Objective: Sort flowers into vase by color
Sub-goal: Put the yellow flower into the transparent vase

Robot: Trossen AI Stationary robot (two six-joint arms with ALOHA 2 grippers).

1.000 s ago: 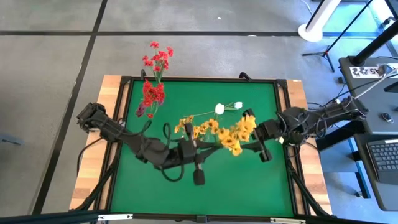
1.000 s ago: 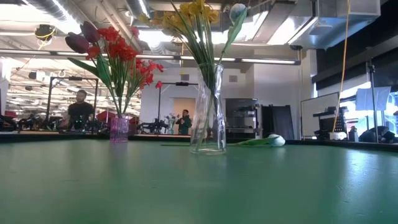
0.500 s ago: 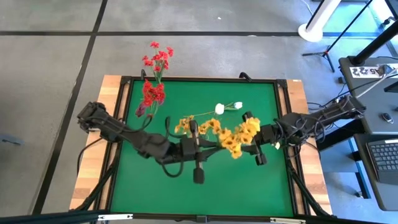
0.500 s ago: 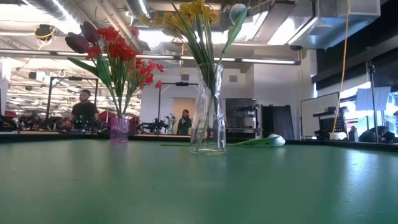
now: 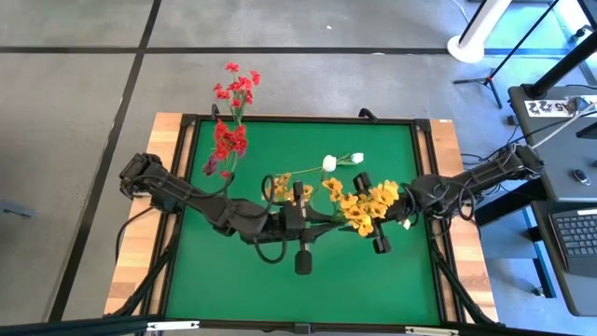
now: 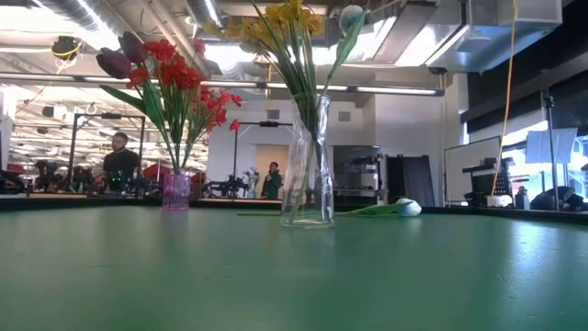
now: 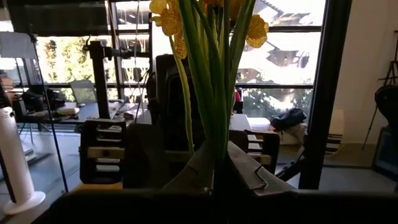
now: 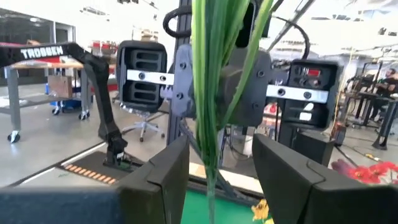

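Note:
A bunch of yellow-orange flowers (image 5: 364, 207) stands upright in the air above mid-table, too high for the low view. My left gripper (image 7: 219, 158) points toward the table's right and is shut on its green stems. My right gripper (image 8: 221, 146) faces it from the right, open, with one finger on each side of the same stems (image 8: 208, 93). A clear vase (image 6: 308, 165) on the table holds more yellow flowers and a white bud (image 6: 350, 17). A small pink vase (image 6: 176, 190) holds red clusters (image 6: 179, 74) and a dark bud (image 6: 115, 62). My left gripper pinches the bundle of green stems (image 7: 217, 134) between its two fingers, below the blooms. The fingers come in level from the table's left and lie across the stems. The bunch stands upright in the hold, lifted clear of the table, with the blooms (image 7: 165, 18) above the fingers.
A white flower (image 6: 400, 208) lies flat on the green mat (image 5: 233, 280) beyond the clear vase, its blooms (image 5: 329, 163) toward the far right. The near half of the mat is bare. People stand in the room behind the table (image 6: 119, 161).
My left gripper has carried the yellow bunch a little toward the table's right. My right gripper has moved toward the table's left, closing the distance until its fingers reach the stems. The vases and the white flower have stayed put.

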